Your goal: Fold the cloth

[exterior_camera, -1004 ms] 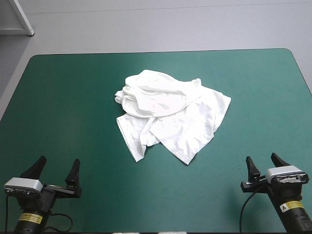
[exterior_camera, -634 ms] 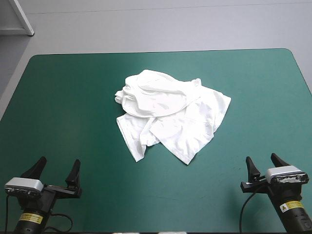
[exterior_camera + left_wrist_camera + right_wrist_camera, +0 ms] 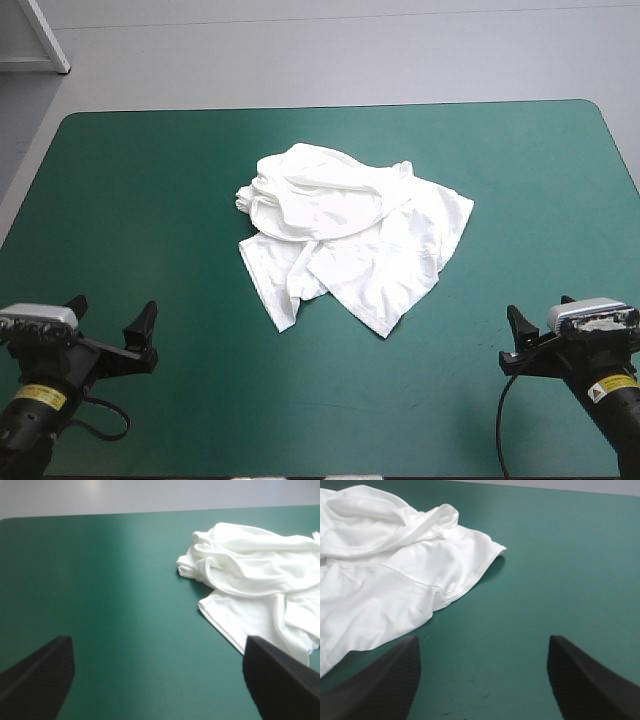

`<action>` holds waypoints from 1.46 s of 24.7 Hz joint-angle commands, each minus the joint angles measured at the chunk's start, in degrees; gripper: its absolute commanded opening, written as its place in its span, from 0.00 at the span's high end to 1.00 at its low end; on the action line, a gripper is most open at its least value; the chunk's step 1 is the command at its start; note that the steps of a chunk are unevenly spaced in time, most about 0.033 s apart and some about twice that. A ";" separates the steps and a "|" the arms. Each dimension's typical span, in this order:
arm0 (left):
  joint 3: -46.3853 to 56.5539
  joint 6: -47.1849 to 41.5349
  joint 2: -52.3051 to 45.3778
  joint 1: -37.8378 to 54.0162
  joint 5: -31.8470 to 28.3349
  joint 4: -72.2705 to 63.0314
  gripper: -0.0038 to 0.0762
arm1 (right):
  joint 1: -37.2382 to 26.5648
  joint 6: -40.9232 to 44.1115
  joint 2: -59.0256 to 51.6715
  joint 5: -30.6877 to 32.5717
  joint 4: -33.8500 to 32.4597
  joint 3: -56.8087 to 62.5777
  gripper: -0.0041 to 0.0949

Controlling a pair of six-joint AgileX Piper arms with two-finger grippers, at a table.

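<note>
1. The left gripper [image 3: 112,318] is well above the table's [image 3: 150,180] near left corner. Its black fingers [image 3: 40,677] stand wide apart and hold nothing; only teal-green cover shows between them.
2. The right gripper [image 3: 540,318] is over the near right corner, about level with the left one. Its fingers [image 3: 585,680] are also spread wide, with only bare cover between them.
3. Ahead of both grippers is a broad band of bare teal-green cover. Each gripper is well apart from the T-shirt [image 3: 350,230] and touches nothing.
4. The T-shirt is a white, crumpled heap lying near the middle of the table, roughly midway between the left and right edges.
5. Its nearer part lies flatter, with a hem and a corner pointing toward the near edge. Its farther part is bunched into rounded folds.
6. In the left wrist view the T-shirt [image 3: 260,580] lies ahead of the left gripper [image 3: 156,642], off toward the right arm's side.
7. In the right wrist view the T-shirt [image 3: 385,570] lies ahead of the right gripper [image 3: 482,640], off toward the left arm's side.
8. Beyond the heap, bare cover runs on to the table's far edge.
</note>
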 commanded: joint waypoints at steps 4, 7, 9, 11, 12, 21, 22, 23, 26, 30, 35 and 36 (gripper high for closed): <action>-21.43 8.18 23.15 -0.39 7.94 -7.45 0.19 | 0.23 1.41 13.99 5.92 -1.49 -14.66 0.28; -24.20 14.21 31.23 -0.39 7.05 -14.94 0.19 | 0.23 2.30 17.31 5.92 -1.49 -16.94 0.28; -24.68 17.04 35.98 -0.39 5.60 -18.20 0.19 | 0.23 2.38 19.18 6.29 -1.39 -18.17 0.28; -24.68 18.84 40.71 -0.39 3.99 -20.51 0.19 | 0.23 2.52 20.93 6.40 -1.50 -19.18 0.28; -24.68 19.71 43.40 -0.39 3.43 -21.67 0.19 | 0.23 2.52 21.52 6.40 -1.50 -19.60 0.28; -25.20 29.55 61.39 -4.85 -8.80 -27.45 0.19 | 0.23 2.52 24.21 5.69 -1.73 -20.66 0.28; -25.20 30.07 62.47 -5.79 -10.61 -27.45 0.19 | 0.23 2.52 24.35 5.69 -1.85 -20.66 0.28; -25.20 30.39 63.80 -7.00 -13.06 -27.45 0.19 | 0.23 2.52 24.43 5.69 -1.87 -20.66 0.28; -25.20 31.60 67.34 -9.52 -19.07 -27.45 0.19 | 0.23 2.52 24.43 5.69 -1.96 -20.66 0.28; -25.20 31.70 72.66 -10.21 -24.47 -27.95 0.19 | 0.23 2.52 24.43 7.03 -1.96 -20.66 0.28; -25.81 31.44 75.36 -10.21 -25.01 -29.82 0.33 | 0.23 2.83 24.47 4.30 -2.33 -20.66 0.28; -25.81 31.44 75.36 -10.21 -25.01 -30.81 0.41 | 0.23 2.83 24.90 3.28 -2.33 -20.66 0.28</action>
